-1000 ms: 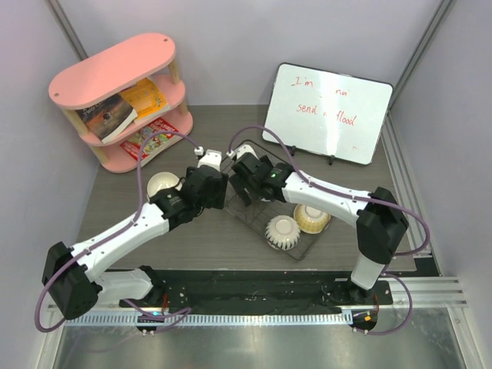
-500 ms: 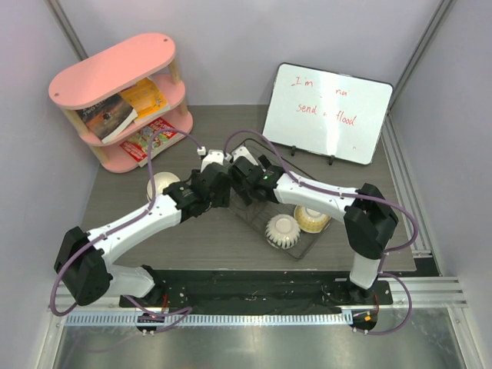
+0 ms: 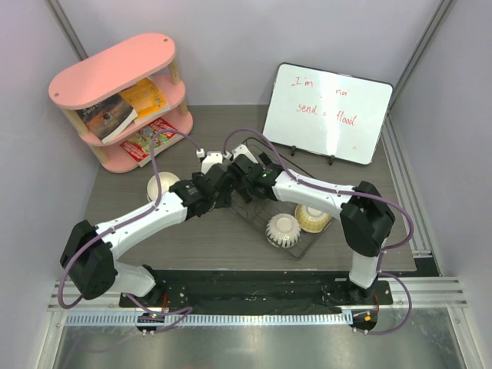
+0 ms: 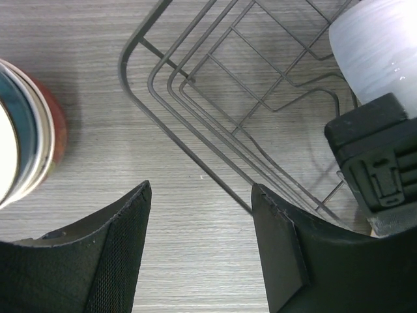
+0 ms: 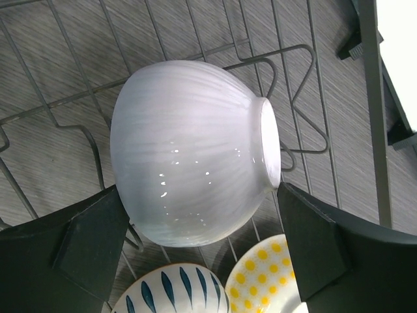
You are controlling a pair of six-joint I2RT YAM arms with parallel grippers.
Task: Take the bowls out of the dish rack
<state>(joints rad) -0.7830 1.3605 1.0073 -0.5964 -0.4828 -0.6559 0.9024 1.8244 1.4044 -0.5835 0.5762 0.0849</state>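
The black wire dish rack sits mid-table. In it, a white ribbed bowl lies on its side against the prongs, and my right gripper stands open around it, one finger by the rim side and one by the foot. A blue-petalled bowl and a yellow-dotted bowl rest nearer in the rack. My left gripper is open and empty over bare table beside the rack's corner. A stack of bowls stands on the table to the left.
A pink shelf with books stands at the back left. A whiteboard leans on its stand at the back right, close behind the rack. The two wrists nearly touch over the rack's left end.
My left arm has come down a little by the rack's corner. The right gripper has opened a little wider around the white bowl.
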